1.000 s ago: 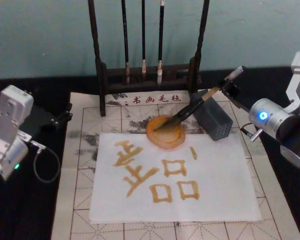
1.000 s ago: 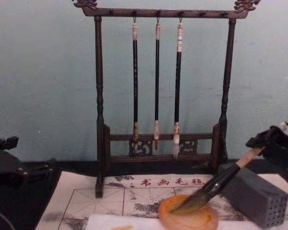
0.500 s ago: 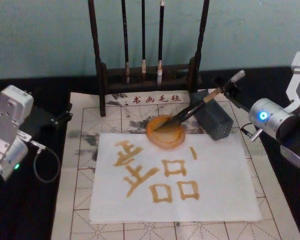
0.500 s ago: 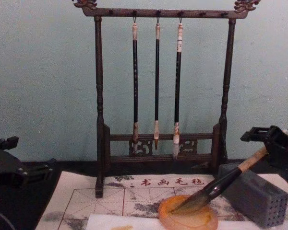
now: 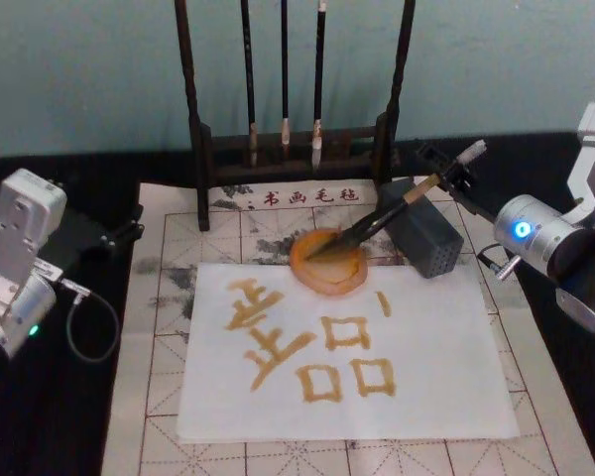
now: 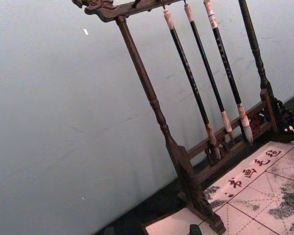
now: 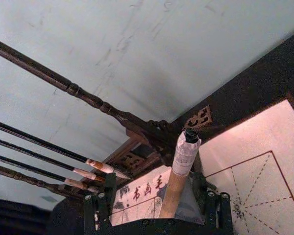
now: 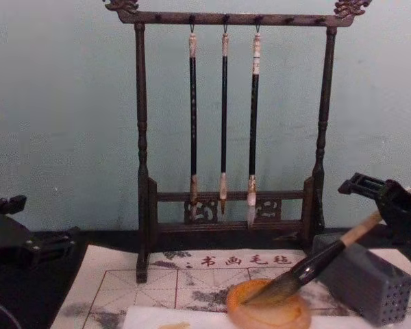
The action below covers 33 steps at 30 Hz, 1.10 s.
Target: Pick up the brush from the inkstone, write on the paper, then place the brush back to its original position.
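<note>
Writing step assessed as complete: the paper, lying at the middle of the felt mat, carries several ochre characters. The step in hand is the return of the brush. The brush lies tilted, bristles down in the inkstone at the paper's far edge, and its handle leans across the top of the grey block just right of the inkstone. The right gripper is at the capped end of the handle, toward the mat's far right corner. In the right wrist view its fingers stand spread either side of the handle with a gap on both sides, gripping nothing. The brush is judged released and supported by inkstone and block alone. The next move calls for a clean retreat of the right gripper, up and back along the handle's line, without clipping the cap or rolling the brush off the block. The left gripper is parked beyond the mat's left edge; it is open. The brush rack stands along the mat's far edge, clear of the work.
</note>
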### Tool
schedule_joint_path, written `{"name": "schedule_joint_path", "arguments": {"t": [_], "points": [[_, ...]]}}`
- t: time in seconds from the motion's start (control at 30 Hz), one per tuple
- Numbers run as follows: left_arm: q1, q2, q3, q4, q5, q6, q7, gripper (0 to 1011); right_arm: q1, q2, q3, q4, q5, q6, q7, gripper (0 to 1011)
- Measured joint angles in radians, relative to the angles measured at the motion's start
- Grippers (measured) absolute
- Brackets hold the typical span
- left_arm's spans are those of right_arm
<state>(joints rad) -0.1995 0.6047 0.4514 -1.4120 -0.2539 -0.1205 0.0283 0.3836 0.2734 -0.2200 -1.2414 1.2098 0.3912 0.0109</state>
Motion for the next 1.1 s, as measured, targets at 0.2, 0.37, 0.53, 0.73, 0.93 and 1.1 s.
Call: {"name": "schedule_joint_path", "arguments": {"t": [0.2, 0.37, 0.53, 0.73, 0.93, 1.1], "points": [[0.000, 0.000, 0.000, 0.000, 0.000, 0.000, 0.000, 1001, 0.000, 0.000, 0.000, 0.000, 0.000, 0.000, 0.000, 1002], [0.000, 0.000, 0.000, 0.000, 0.000, 0.000, 0.000, 1001, 0.000, 0.002, -0.002, 0.000, 0.000, 0.000, 0.001, 1002], [0.000, 0.000, 0.000, 0.000, 0.000, 0.000, 0.000, 1001, -0.014, 0.023, -0.007, -0.023, 0.020, 0.001, 0.003, 1002], [0.000, 0.000, 0.000, 0.000, 0.000, 0.000, 0.000, 1001, -0.064, 0.070, -0.007, -0.091, 0.047, 0.017, 0.007, 1002], [0.000, 0.000, 0.000, 0.000, 0.000, 0.000, 0.000, 1001, -0.152, 0.143, -0.016, -0.187, 0.035, -0.008, 0.047, 1002], [0.000, 0.000, 0.000, 0.000, 0.000, 0.000, 0.000, 1001, -0.218, 0.209, -0.046, -0.250, -0.036, -0.083, 0.126, 1002]]}}
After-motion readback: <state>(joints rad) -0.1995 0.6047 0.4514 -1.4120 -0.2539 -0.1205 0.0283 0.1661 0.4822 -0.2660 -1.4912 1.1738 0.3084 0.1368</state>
